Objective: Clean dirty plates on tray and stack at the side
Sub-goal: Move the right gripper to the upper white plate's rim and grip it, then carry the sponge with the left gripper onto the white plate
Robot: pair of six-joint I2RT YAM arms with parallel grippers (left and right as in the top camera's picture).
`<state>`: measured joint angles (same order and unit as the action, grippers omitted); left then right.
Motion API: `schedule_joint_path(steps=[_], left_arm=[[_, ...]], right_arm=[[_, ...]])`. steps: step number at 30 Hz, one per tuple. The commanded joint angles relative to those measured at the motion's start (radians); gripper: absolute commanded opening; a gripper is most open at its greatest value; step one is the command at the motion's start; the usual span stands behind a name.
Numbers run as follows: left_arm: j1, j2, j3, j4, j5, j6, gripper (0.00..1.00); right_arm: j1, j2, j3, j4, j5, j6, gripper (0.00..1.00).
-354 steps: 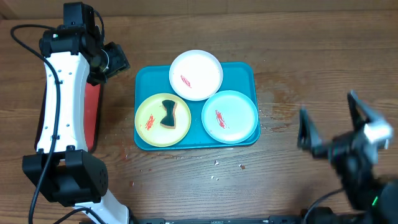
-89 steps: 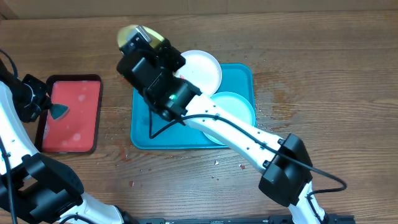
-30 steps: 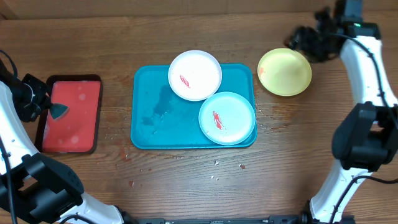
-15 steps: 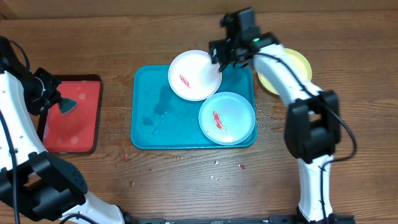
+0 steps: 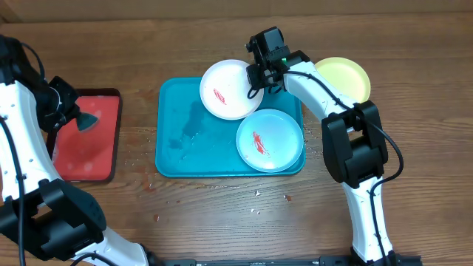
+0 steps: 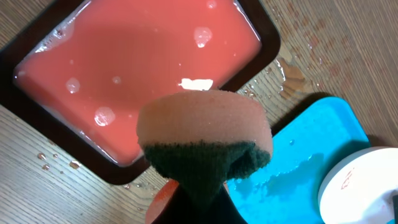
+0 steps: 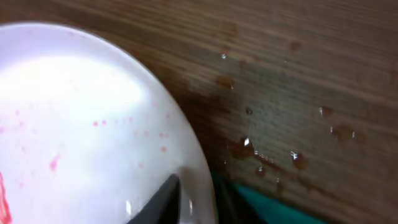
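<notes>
At the far edge of the tray [image 5: 181, 144], our right gripper [image 5: 256, 81] pinches the white plate [image 5: 228, 90] to lift it, we think, while our left gripper [image 5: 74, 119] squeezes the sponge [image 6: 205, 130] for wiping.

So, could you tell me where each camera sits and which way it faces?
Overhead: fixed above the table, looking down on the teal tray, red tray and white plate; left arm and right arm show.
Left wrist: on the left arm, looking down past the sponge in the left pincer at the red tray.
Right wrist: on the right arm, close on the white plate's rim; both fingers show.
Shared: all three see the white plate.
</notes>
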<state>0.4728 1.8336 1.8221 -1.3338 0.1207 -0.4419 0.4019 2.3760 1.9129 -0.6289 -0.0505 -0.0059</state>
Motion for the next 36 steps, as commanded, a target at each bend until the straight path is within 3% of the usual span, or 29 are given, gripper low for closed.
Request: schedule_joint_path(steps=[1, 9, 16, 27, 31, 36], left_arm=[[-0.010, -0.008, 0.012, 0.004, 0.011, 0.016, 0.04], [-0.049, -0.008, 0.012, 0.009, 0.025, 0.073, 0.04], [-0.151, -0.008, 0.010, 0.049, 0.076, 0.118, 0.04], [-0.333, 0.007, -0.067, 0.130, 0.071, 0.112, 0.04], [-0.388, 0.013, -0.157, 0.199, 0.077, 0.074, 0.04], [-0.480, 0.014, -0.323, 0.401, 0.142, 0.045, 0.04]], right_arm=[[0.003, -0.009, 0.016, -0.009, 0.003, 0.006, 0.11], [0.060, -0.014, 0.020, -0.108, -0.032, 0.066, 0.04], [0.162, -0.045, 0.020, -0.185, -0.067, 0.097, 0.04], [0.229, -0.044, 0.018, -0.222, -0.054, 0.304, 0.04], [0.226, -0.044, 0.018, -0.223, -0.055, 0.400, 0.04], [0.239, -0.043, 0.018, -0.231, -0.056, 0.456, 0.04]])
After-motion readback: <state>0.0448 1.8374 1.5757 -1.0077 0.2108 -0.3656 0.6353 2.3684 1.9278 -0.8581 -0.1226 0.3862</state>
